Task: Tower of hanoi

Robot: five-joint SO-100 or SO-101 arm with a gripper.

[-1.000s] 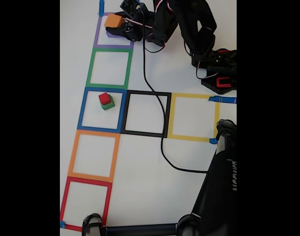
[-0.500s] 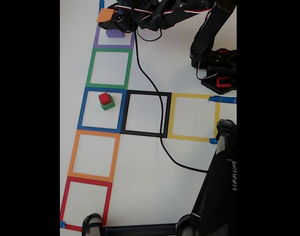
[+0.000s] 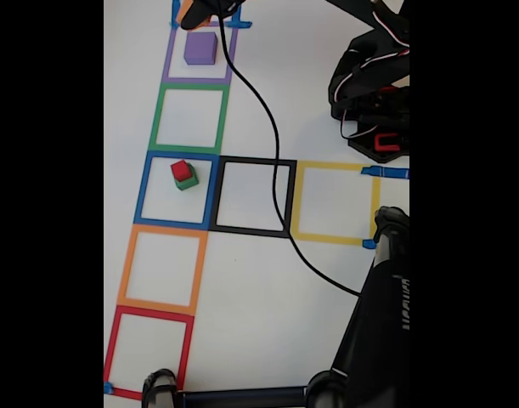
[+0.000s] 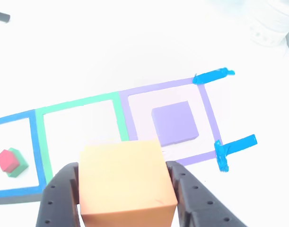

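My gripper [image 4: 123, 189] is shut on an orange cube [image 4: 124, 182], held in the air above the table. In the fixed view the gripper [image 3: 200, 13] is at the top edge, just past the purple square [image 3: 167, 64], and a sliver of the orange cube [image 3: 184, 8] shows there. A flat purple block [image 3: 200, 48] lies inside that purple square, also seen as the purple block [image 4: 174, 124] in the other view. A small red cube [image 3: 181, 169] sits on a green cube [image 3: 188, 182] in the blue square [image 3: 145, 189]; the other view shows the red cube [image 4: 5, 160] at its left edge.
Taped squares run in a column: purple, green [image 3: 155, 116], blue, orange [image 3: 126, 265], red [image 3: 113, 348]. A black square [image 3: 290, 197] and a yellow square [image 3: 374, 204] extend right. A black cable [image 3: 272, 153] crosses the black square. The arm base [image 3: 378, 110] sits at right; a dark stand [image 3: 382, 323] is at bottom right.
The gripper has risen and moved toward the top edge with the orange cube, uncovering the purple block. The arm has stretched out and the cable has shifted.
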